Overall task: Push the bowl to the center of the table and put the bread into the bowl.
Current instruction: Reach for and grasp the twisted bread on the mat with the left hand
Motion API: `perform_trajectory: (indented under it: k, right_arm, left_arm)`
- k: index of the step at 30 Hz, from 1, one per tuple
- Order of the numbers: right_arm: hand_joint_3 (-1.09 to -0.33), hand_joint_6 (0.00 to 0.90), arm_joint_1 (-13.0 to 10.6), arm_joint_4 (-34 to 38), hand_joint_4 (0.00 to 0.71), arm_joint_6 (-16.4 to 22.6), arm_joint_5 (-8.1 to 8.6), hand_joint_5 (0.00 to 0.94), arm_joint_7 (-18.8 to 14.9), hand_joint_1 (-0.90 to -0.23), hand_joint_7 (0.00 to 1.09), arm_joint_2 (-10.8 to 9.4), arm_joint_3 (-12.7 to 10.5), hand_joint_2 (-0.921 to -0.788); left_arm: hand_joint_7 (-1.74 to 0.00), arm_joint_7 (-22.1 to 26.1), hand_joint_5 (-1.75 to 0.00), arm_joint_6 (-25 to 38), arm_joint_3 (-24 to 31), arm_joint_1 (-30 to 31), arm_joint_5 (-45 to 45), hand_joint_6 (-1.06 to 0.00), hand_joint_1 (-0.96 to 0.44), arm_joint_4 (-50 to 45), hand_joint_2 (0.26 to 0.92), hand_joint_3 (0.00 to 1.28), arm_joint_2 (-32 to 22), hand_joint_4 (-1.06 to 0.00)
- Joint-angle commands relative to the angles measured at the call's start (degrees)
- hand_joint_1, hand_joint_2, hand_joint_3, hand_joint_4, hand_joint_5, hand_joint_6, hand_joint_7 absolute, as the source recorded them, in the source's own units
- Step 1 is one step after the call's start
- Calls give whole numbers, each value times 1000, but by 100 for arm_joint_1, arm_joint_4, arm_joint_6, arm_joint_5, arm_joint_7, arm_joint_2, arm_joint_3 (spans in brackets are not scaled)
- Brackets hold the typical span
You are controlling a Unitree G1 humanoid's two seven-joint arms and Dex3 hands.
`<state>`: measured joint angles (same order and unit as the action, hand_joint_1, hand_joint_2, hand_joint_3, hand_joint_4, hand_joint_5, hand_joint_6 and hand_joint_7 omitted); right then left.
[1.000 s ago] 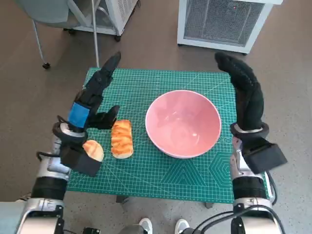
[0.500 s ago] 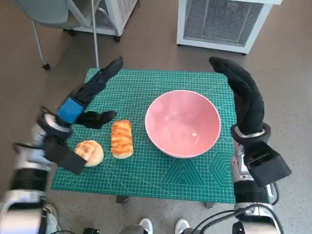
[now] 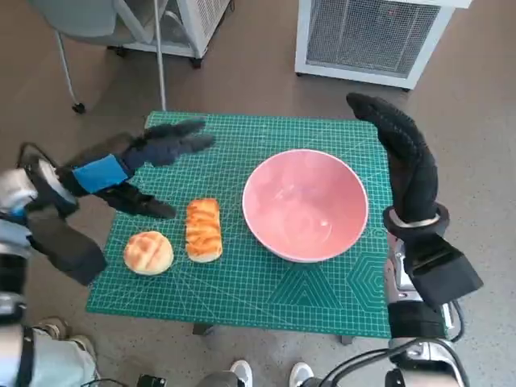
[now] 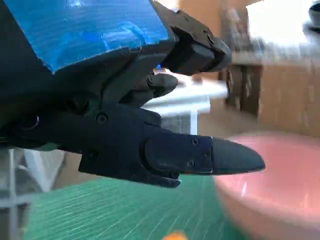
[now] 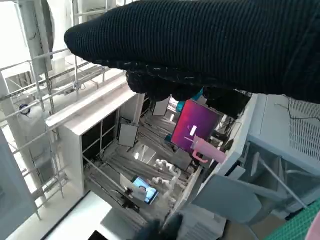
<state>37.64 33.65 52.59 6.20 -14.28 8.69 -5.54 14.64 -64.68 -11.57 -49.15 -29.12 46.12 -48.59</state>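
Note:
A large pink bowl stands right of the middle of the green mat; its rim also shows in the left wrist view. A long golden bread lies just left of the bowl, and a round bun lies left of that. My left hand hovers over the mat's left edge, behind both breads, fingers spread and holding nothing; its fingers point toward the bowl. My right hand stands upright at the bowl's right rim, fingers extended, empty.
A white grilled appliance stands on the floor behind the table. A chair leg and metal frame are at the back left. Shoes show below the front edge. The right wrist view shows my own fingers, room shelving and a corner of the mat.
My left arm has swung out to the left, uncovering the round bun; the hand now lies flatter over the mat's left edge. Bowl, breads and right hand keep their places.

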Motion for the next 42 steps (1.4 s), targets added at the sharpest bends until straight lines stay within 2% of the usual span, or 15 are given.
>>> perform_trajectory:
  k: [1,13,20,25,37,42]
  right_arm:
    - [-796,-1,-152,-42,266,-125,-143,11,83,-689,656,20,24,-921]
    - [-794,-1,-211,-170,271,-199,-185,13,118,-702,675,55,12,-921]
    - [-796,-1,-261,-241,270,-239,-182,12,113,-703,675,106,-14,-921]
    - [-798,-1,-292,-278,270,-261,-196,12,129,-698,674,125,-31,-921]
    - [-808,-1,-373,-382,269,-307,-265,11,209,-693,677,178,-59,-921]
    - [-812,-1,-414,-433,269,-327,-270,11,249,-695,678,183,-51,-921]
  left_arm:
    - [-49,19,-16,-129,-307,-297,-618,-391,-603,-8,818,4,-164,-249]
    - [-66,-423,-12,-127,-918,-551,-1753,-479,-401,176,731,1,-83,-279]
    - [-38,-605,-4,-24,-1254,-679,-2124,-458,-225,362,731,3,3,-271]
    - [-11,-717,0,18,-1453,-759,-2309,-416,-129,397,758,13,37,-255]
    - [-1,-1079,0,108,-1787,-925,-2602,-391,-116,579,776,10,164,-247]
    - [-8,-1378,-7,176,-1974,-1027,-2780,-405,-122,770,780,9,267,-261]
